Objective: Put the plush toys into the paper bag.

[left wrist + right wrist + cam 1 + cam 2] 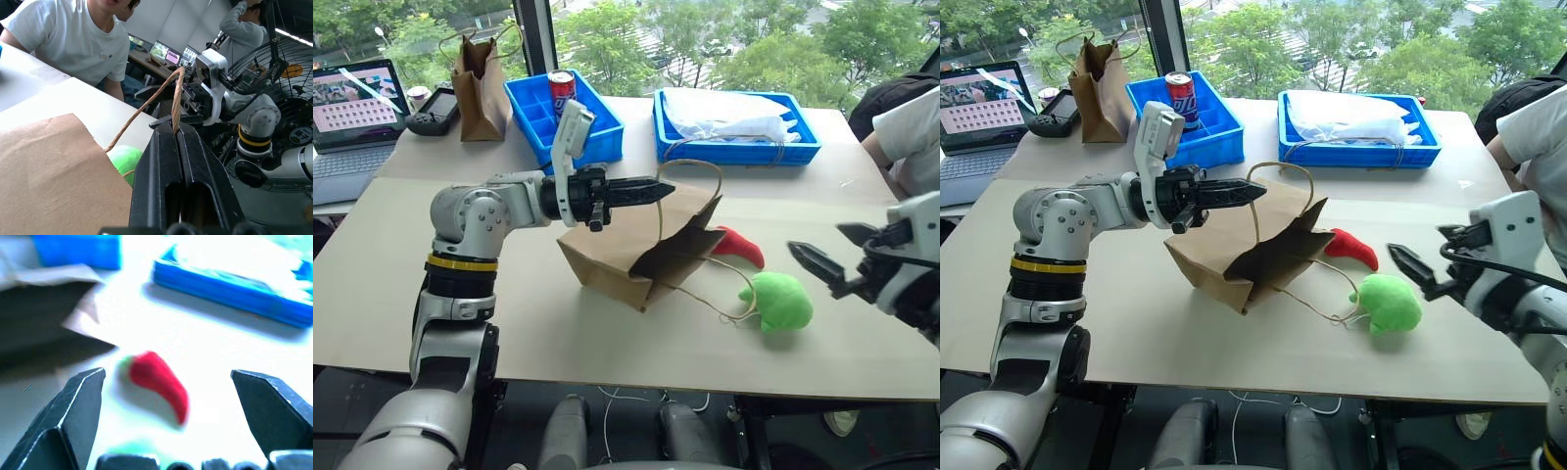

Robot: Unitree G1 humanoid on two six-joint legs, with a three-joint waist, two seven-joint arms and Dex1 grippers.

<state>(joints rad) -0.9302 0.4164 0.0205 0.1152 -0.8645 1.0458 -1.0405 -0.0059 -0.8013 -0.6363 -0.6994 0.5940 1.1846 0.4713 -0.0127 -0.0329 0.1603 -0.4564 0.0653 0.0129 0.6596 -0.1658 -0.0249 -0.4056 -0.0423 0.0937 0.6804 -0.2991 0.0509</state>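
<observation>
Brown kraft paper, creased and slumped, makes up the paper bag lying on its side mid-worktop, mouth gaping toward three o'clock. The left end effector is pinched tight on one twine handle, holding the upper lip raised. Both plush toys are outside: the red chili lies just beside the mouth, the green plush at about four o'clock from the bag, touching the other handle loop. The right end effector, fingers spread wide and empty, hovers at three o'clock of the toys. I'd judge the picking step is in hand; next it must descend over the green plush and close.
</observation>
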